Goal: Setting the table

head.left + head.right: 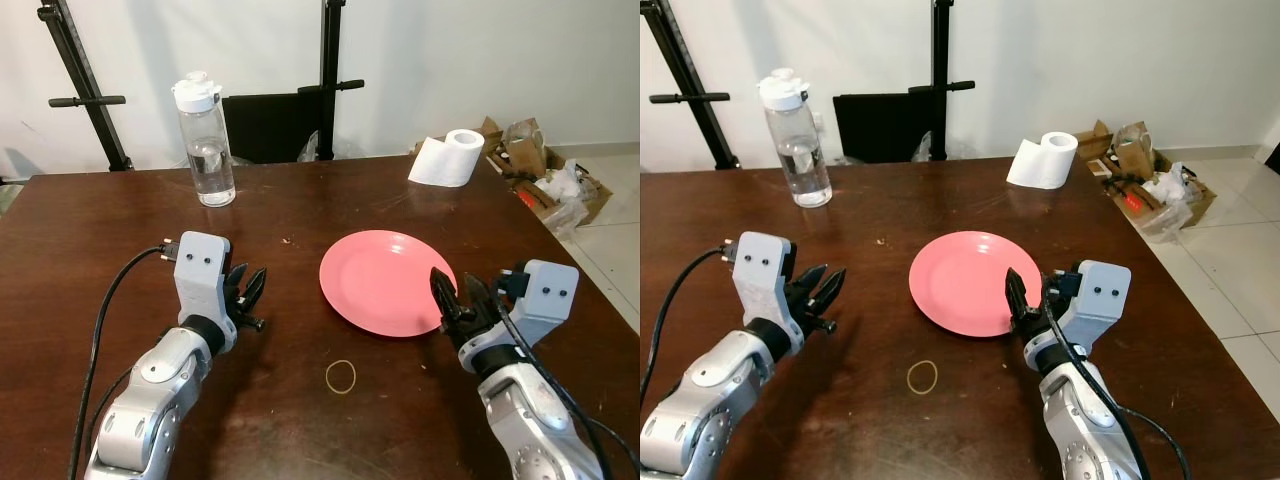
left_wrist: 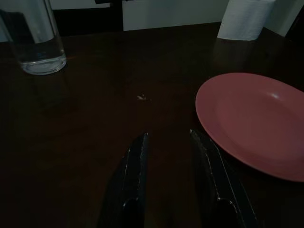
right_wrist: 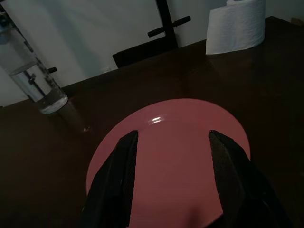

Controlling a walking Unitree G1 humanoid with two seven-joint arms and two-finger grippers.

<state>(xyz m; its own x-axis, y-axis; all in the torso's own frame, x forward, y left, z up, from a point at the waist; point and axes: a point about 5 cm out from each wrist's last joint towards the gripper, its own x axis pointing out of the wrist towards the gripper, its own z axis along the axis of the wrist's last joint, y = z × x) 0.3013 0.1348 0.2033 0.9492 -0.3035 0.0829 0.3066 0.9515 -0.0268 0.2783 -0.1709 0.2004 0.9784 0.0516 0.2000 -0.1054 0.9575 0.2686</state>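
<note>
The pink plate lies mid-table; right gripper spread at its near rim, left gripper spread beside it over bare wood. Beyond, a water bottle nearly empty.

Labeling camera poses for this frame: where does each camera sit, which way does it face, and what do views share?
Left eye: on the head, looking down at the table; both arms, left gripper, right gripper.
Right eye: same, shifted sideways.
Left wrist: looks along its open fingers at the bottle and plate.
Right wrist: open fingers over the plate.
All four share the plate, bottle and paper roll.
</note>
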